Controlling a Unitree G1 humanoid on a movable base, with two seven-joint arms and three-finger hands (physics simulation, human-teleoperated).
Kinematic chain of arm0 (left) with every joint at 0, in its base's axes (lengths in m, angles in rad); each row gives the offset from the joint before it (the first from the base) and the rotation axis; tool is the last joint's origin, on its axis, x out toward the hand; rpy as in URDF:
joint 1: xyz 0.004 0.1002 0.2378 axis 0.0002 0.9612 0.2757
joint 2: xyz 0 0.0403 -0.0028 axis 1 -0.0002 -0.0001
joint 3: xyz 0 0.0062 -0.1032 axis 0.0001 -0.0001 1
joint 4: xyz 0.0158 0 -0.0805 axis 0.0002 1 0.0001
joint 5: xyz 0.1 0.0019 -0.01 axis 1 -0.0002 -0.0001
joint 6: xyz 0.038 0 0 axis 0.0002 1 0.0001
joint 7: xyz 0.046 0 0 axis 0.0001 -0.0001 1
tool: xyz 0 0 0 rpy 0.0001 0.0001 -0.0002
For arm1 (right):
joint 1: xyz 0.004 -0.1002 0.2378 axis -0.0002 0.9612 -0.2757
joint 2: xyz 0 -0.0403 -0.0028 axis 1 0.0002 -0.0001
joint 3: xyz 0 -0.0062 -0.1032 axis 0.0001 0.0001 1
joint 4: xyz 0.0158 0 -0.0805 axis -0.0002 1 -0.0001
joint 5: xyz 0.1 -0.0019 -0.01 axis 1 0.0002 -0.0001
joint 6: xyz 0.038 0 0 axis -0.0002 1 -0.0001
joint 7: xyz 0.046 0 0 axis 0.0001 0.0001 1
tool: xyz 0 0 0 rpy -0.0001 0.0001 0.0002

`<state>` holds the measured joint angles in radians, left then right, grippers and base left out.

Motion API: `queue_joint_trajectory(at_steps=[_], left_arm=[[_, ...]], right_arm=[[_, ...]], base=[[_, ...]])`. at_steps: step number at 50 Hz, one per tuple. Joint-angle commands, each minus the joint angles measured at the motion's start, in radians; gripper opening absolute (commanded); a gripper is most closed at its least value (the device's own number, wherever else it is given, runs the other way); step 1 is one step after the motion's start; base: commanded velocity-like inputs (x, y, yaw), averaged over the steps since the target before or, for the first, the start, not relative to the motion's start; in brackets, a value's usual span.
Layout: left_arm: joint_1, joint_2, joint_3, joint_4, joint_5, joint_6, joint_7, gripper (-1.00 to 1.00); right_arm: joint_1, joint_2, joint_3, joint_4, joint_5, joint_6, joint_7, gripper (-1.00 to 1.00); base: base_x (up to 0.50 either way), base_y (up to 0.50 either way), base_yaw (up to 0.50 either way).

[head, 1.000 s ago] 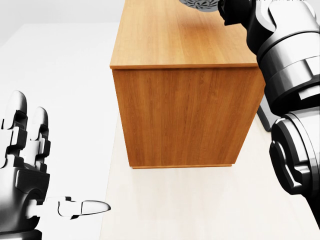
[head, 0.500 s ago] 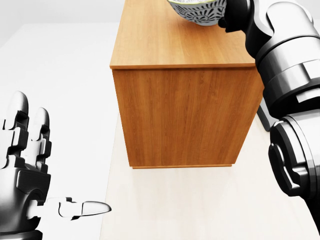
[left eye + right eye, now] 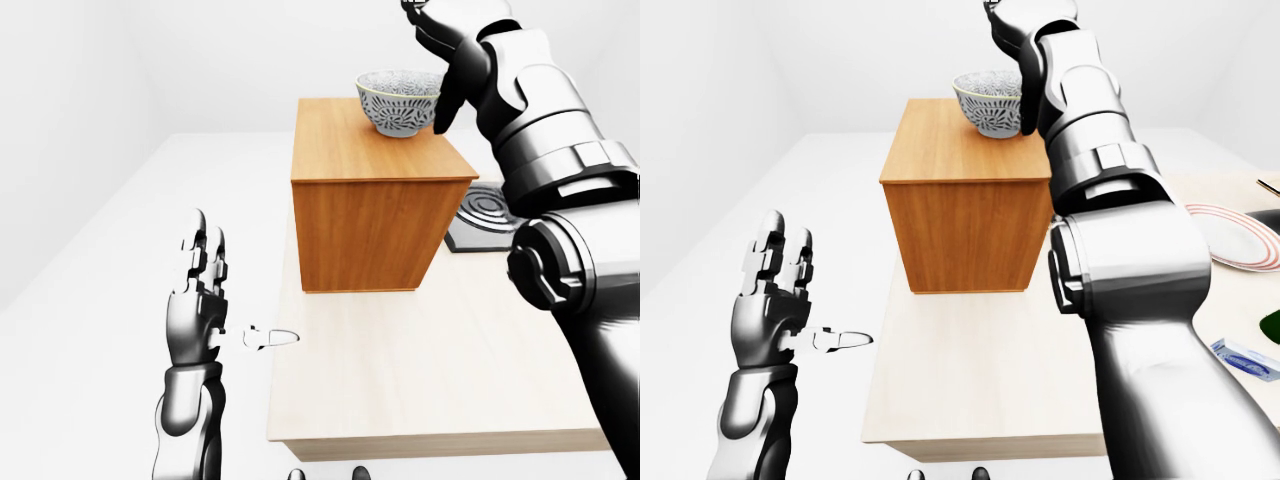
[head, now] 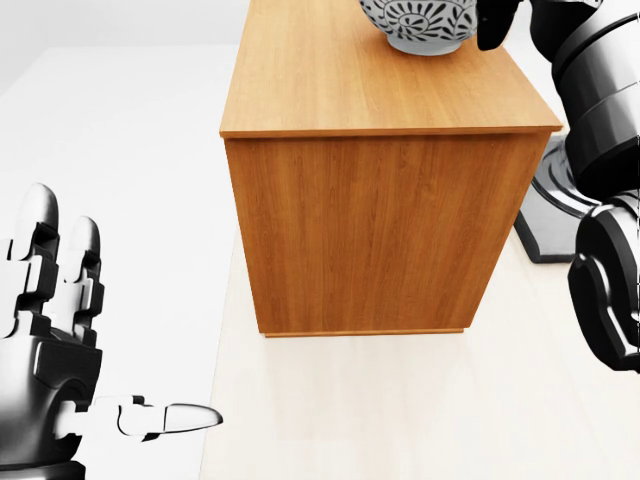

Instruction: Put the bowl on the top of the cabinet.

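A patterned grey-and-white bowl (image 3: 398, 100) stands upright on top of the wooden cabinet (image 3: 370, 215), near its far right corner; it also shows at the top of the head view (image 4: 418, 22). My right hand (image 3: 432, 60) is at the bowl's right side and over its rim, fingers spread, not closed round it. My left hand (image 4: 110, 330) is open and empty at the lower left, well away from the cabinet.
The cabinet stands on a pale wooden table (image 4: 400, 400). A dark square burner plate (image 3: 485, 215) lies to the right of the cabinet. A red-rimmed plate (image 3: 1230, 235) and a small blue packet (image 3: 1245, 358) lie further right.
The bowl came down into view at the top of the head view, then shifted right and now stands upright on the cabinet top. My right arm swung to the right. The left hand has not moved.
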<state>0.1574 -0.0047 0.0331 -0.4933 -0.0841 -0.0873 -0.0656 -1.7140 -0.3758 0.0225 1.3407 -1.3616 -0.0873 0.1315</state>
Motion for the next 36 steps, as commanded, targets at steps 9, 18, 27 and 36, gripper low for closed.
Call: queue_joint_trajectory(at_steps=[9,18,27,36], left_arm=[[-0.011,-0.001,0.005,0.009,0.004,0.000,0.007,1.00],[-0.004,0.000,0.000,0.008,0.004,0.000,0.003,1.00],[0.006,0.000,-0.007,0.001,0.005,0.000,-0.002,1.00],[0.005,0.000,-0.008,0.003,0.005,0.000,-0.002,1.00]], right_arm=[[-0.229,-0.201,-0.026,0.010,-0.105,0.000,0.086,1.00],[-0.380,-0.315,-0.044,0.014,-0.202,0.000,0.126,1.00],[-0.380,-0.399,-0.066,0.017,-0.306,0.000,0.161,1.00],[-0.380,-0.430,-0.092,0.020,-0.389,0.000,0.141,1.00]], base=[[0.00,0.00,0.00],[0.00,0.00,0.00],[0.00,0.00,0.00],[0.00,0.00,0.00]])
